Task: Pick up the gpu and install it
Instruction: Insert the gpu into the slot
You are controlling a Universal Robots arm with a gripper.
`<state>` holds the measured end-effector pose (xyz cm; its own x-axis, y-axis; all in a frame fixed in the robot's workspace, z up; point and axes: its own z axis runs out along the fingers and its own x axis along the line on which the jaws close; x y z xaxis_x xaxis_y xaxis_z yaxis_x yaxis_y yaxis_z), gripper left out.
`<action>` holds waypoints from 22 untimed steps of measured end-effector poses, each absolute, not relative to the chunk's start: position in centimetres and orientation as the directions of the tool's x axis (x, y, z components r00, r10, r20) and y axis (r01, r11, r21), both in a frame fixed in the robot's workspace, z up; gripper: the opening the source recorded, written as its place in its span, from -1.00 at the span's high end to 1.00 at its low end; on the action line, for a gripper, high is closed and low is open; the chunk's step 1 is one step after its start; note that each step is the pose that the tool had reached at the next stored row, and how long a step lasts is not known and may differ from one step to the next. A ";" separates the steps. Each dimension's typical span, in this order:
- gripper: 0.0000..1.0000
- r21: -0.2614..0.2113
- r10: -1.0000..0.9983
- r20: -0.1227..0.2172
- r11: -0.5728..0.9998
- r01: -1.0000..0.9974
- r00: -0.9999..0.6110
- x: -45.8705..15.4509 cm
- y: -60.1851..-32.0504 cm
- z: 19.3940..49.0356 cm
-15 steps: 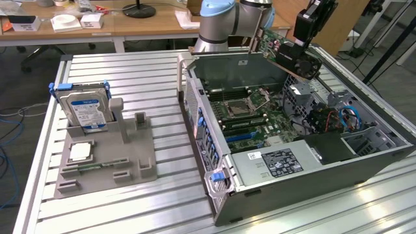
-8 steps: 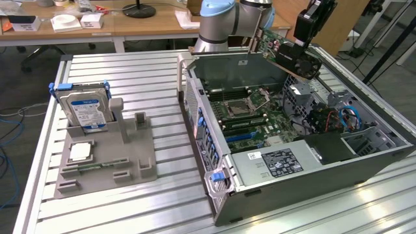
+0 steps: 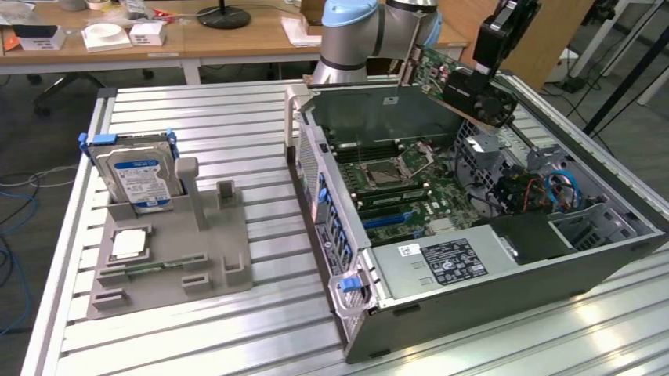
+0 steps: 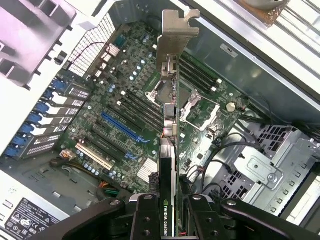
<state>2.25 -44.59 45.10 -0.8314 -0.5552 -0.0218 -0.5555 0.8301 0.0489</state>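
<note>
The gpu [image 3: 465, 88], a green card with a black fan block and a silver end bracket, hangs tilted in the air over the far side of the open computer case [image 3: 345, 235]. My gripper [image 3: 479, 77] is shut on it from above. In the wrist view the gpu [image 4: 170, 145] is edge-on, its silver bracket [image 4: 177, 30] pointing away, and the black fingers [image 4: 145, 217] of my gripper [image 4: 171, 220] clamp both faces. Below it lies the motherboard [image 4: 100, 100] with a blue slot [image 4: 120, 125] and the processor socket [image 4: 197, 107].
On the exterior view's left a grey fixture [image 3: 225, 270] holds a blue-labelled hard drive [image 3: 136, 176], a square chip [image 3: 128, 244] and a narrow memory stick [image 3: 146, 270]. Inside the case are a power supply [image 3: 450, 262] and a drive cage [image 3: 585, 227]. The arm's base [image 3: 350, 39] stands behind.
</note>
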 end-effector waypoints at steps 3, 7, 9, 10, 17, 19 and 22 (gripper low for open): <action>0.48 0.049 -0.565 -0.022 0.823 -0.565 -0.825 2.3 -44.6 45.1; 0.48 0.049 -0.577 -0.022 0.815 -0.578 -0.816 2.3 -44.6 45.1; 0.48 0.049 -0.583 -0.022 0.811 -0.583 -0.812 2.2 -44.6 45.1; 0.48 0.049 -0.586 -0.022 0.809 -0.586 -0.810 2.2 -44.6 45.1; 0.48 0.049 -0.606 -0.022 0.794 -0.606 -0.795 2.2 -44.6 45.1; 0.48 0.049 -0.611 -0.022 0.790 -0.612 -0.791 2.2 -44.6 45.1; 0.48 0.049 -0.620 -0.022 0.783 -0.620 -0.784 2.3 -44.6 45.1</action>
<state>2.25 -44.59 45.10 -0.7845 -0.6198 -0.0218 -0.6200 0.7831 0.0489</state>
